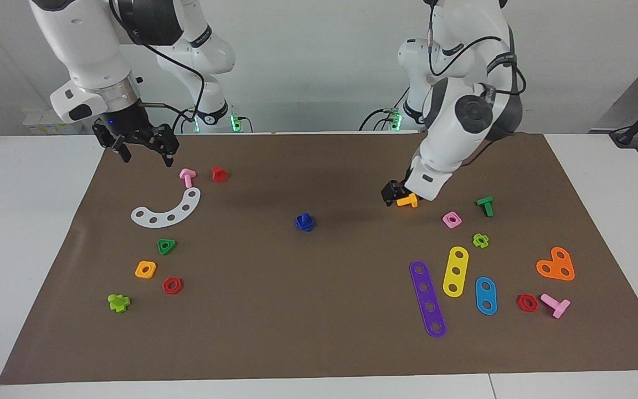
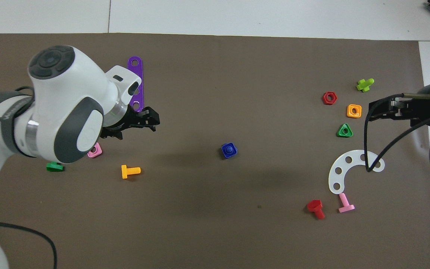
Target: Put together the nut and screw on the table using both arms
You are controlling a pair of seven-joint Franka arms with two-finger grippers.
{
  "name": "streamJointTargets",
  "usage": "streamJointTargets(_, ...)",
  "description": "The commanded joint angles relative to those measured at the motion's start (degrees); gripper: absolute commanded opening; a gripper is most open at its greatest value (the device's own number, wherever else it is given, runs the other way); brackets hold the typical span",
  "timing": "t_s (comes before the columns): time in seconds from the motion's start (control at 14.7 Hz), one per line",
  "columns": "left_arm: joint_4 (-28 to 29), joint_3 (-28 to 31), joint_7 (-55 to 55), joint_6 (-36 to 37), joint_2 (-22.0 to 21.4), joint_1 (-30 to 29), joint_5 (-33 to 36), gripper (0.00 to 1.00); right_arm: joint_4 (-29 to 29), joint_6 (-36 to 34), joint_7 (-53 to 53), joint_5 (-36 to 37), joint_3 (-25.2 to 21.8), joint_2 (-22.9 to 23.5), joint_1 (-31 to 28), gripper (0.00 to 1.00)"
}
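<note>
Midway, the nut (image 1: 304,222) lies well apart from the open left gripper (image 1: 395,195) and open right gripper (image 1: 147,157).

You see white curved strip (image 1: 168,210) (image 2: 349,169) flat on mat, toward right arm's end of desk. Pink T-bolt (image 1: 187,177) (image 2: 346,204) just beside strip's end, nearer robots; red bolt (image 1: 219,173) (image 2: 315,208) beside that. Green triangular nut (image 1: 166,246) (image 2: 345,130) near strip, farther from robots. Orange square nut (image 1: 145,269) (image 2: 354,110) and red hex nut (image 1: 172,285) (image 2: 329,98) farther still. Lime cross piece (image 1: 118,302) (image 2: 364,84) farthest. Purple, yellow, blue strips, orange heart well apart from white strip, toward left arm's end.
</note>
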State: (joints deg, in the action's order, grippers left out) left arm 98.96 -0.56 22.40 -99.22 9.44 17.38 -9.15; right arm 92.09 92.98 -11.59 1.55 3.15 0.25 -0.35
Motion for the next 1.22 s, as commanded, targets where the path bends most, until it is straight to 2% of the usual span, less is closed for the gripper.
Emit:
streamJointTargets(0.0, 1.5, -0.5, -8.4, 9.2, -5.8, -5.5, 1.1, 1.00, 1.8, -0.1, 1.0, -0.4, 0.4, -1.4, -0.3, 1.00)
streamJointTargets(0.14, 2.0, -0.3, -10.7, 12.8, -10.1, -10.8, 2.2, 1.00, 1.8, -0.1, 1.0, -0.4, 0.4, -1.4, -0.4, 1.00)
streamJointTargets(0.27, 3.4, -0.3, -17.2, 13.0, -14.2, -14.6, 5.4, 1.00, 1.8, 0.0, 1.0, -0.5, 0.4, -1.4, -0.4, 1.00)
streamJointTargets(0.34, 3.3, -0.3, -19.6, 12.9, -14.9, -15.8, 7.5, 1.00, 1.8, 0.0, 1.0, -0.5, 0.4, -1.4, -0.4, 1.00)
streamJointTargets(0.68, -2.6, 0.5, -23.8, 7.5, -14.0, -17.6, 9.4, 1.00, 1.8, 0.0, 0.9, -0.5, 0.4, -1.3, -0.7, 1.00)
streamJointTargets(0.88, -3.0, 0.5, -24.6, 4.4, -13.4, -17.3, 9.4, 1.00, 1.7, -0.1, 0.9, -0.6, 0.4, -1.4, -0.4, 1.00)
streamJointTargets(1.15, -2.6, 0.5, -24.3, 6.1, -14.1, -17.1, 9.2, 1.00, 1.7, 0.0, 1.0, -0.5, 0.5, -1.3, -0.4, 1.00)
